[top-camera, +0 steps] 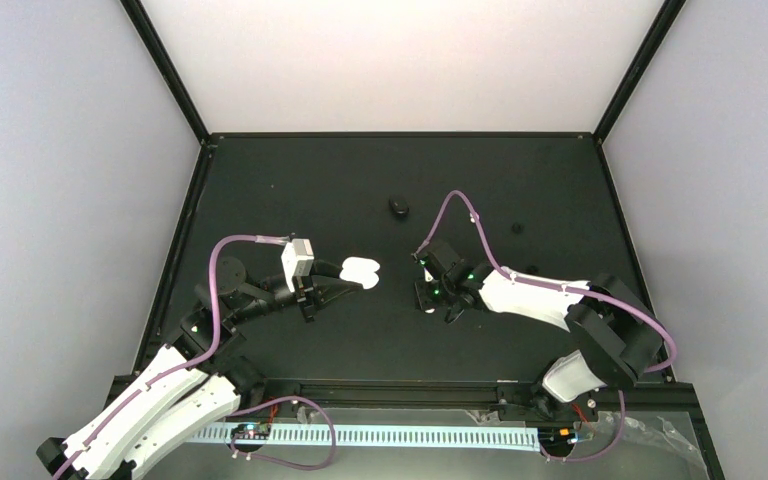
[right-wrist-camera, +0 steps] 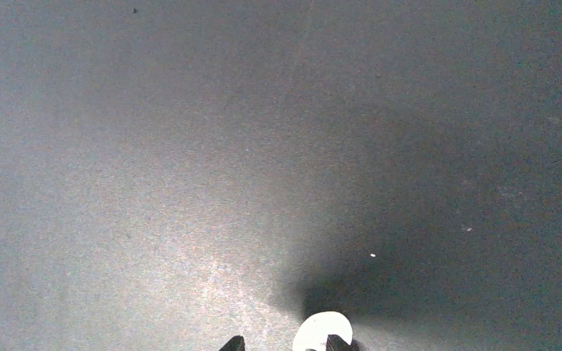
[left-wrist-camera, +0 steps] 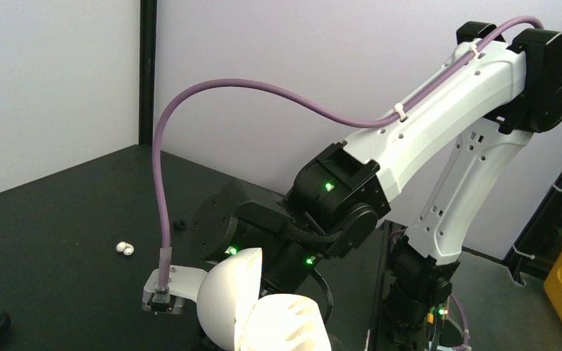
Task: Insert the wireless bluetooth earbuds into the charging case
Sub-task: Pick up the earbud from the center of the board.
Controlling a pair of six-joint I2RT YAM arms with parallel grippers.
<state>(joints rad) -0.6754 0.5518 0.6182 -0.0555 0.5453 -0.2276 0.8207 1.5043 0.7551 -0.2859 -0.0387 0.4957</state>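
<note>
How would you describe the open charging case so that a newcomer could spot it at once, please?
Start at the black table and find the left gripper. The charging case is clamped in it, lid open: glossy white and rounded, unlike the small black oval case farther back.

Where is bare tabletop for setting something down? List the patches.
Free: the far-left corner of the black table, left of the small black oval case; the near middle strip along the black front rail. Crowded: the centre, where the left pincer holds the open white pill-shaped charging case close to the right pincer.
</note>
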